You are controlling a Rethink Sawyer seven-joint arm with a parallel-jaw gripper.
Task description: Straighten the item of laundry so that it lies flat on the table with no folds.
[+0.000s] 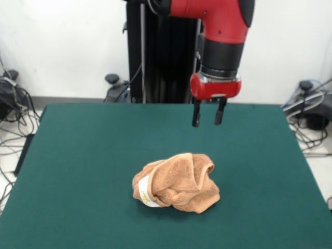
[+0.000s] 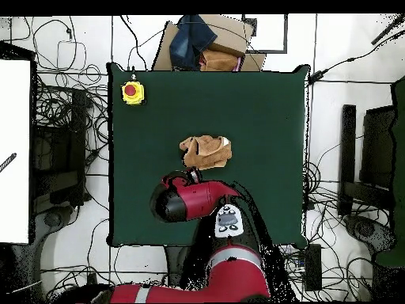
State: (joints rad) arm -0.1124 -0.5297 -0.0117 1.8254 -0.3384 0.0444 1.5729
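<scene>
The item of laundry (image 1: 176, 181) is an orange-tan terry towel, crumpled into a lump near the middle of the dark green table (image 1: 78, 171). A white tag shows on its lower left side. My gripper (image 1: 208, 123) hangs open in the air above and behind the towel, a little to its right, with nothing between its two black fingers. From overhead, the towel (image 2: 206, 152) lies just beyond the red arm head (image 2: 186, 199), which hides the gripper itself.
A yellow box with a red button (image 2: 132, 93) sits on one table corner in the overhead view. A cardboard box with dark cloth (image 2: 207, 43) lies past the table's far edge. Cables and equipment crowd the floor on both sides.
</scene>
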